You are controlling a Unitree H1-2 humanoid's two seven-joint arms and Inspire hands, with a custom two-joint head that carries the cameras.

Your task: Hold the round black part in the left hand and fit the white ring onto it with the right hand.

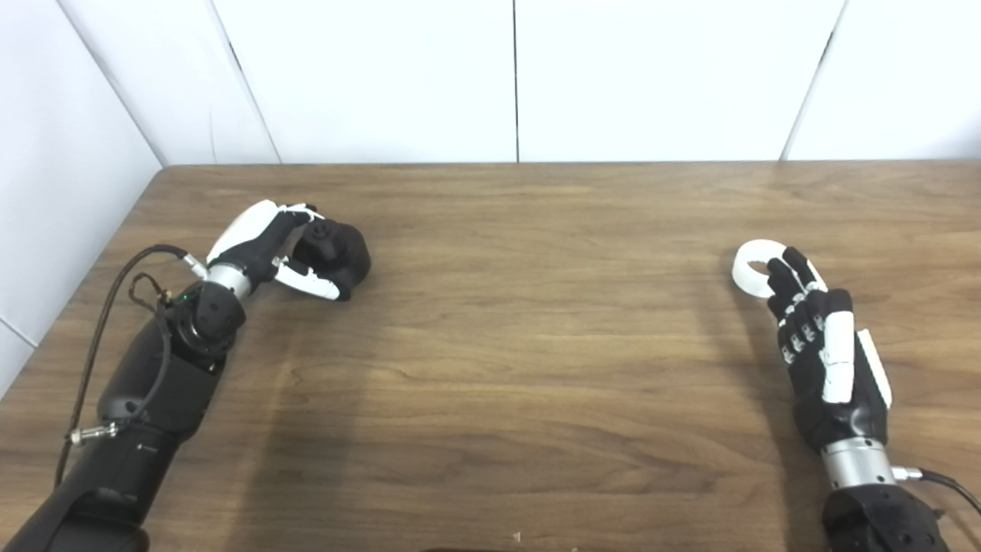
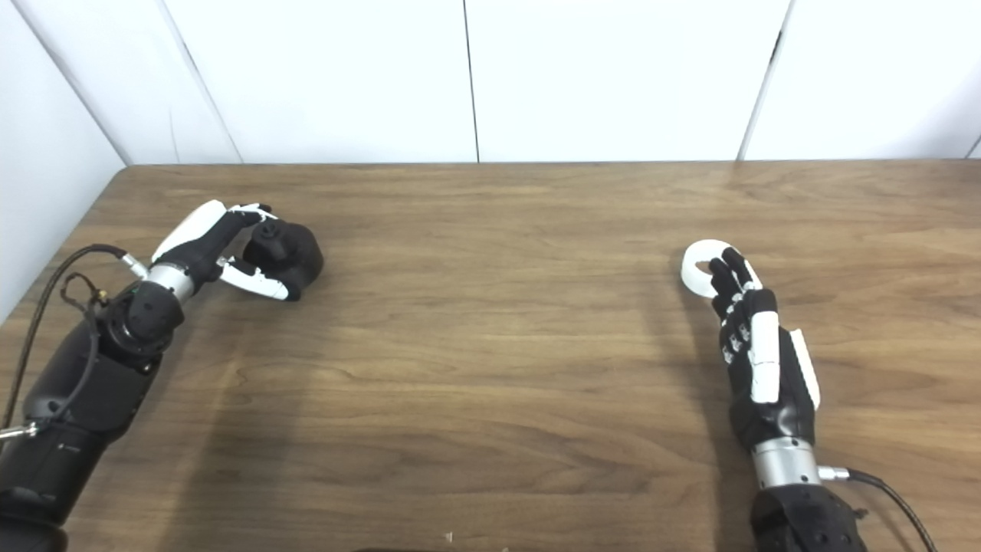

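**Both hands at their parts**

I see the brown wooden tabletop (image 1: 490, 322). My left robot hand (image 1: 268, 249) curls around the round black plastic part (image 1: 337, 253), far left. My right robot hand (image 1: 824, 345) reaches the white plastic ring (image 1: 755, 268), fingers extended over it; grip unclear.

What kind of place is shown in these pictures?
Probably a robot test bench: a bare wooden table enclosed by plain white wall panels, holding only a round black part and a white ring.
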